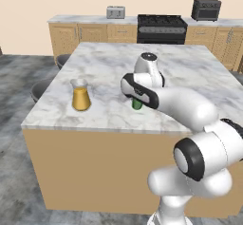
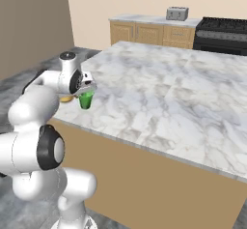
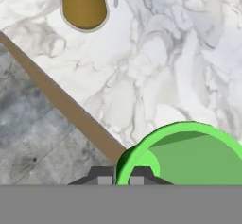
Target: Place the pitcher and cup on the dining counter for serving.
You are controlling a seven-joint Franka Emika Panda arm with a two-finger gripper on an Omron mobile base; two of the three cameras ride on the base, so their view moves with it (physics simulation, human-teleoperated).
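Hand view: claw (image 3: 121, 176) pinching green cup (image 3: 189, 154) rim, fingertips mostly cut off at bottom. Cup held over dining counter (image 1: 109, 110) near front edge, half hidden behind arm. Pitcher (image 1: 80, 95) stands on counter beside it, neck cropped.

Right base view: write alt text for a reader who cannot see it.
The white robot arm's hand holds the green cup by its rim, near the front edge of the marble dining counter. A sliver of the pitcher peeks out behind the arm. A toaster and a black stove stand along the far wall.
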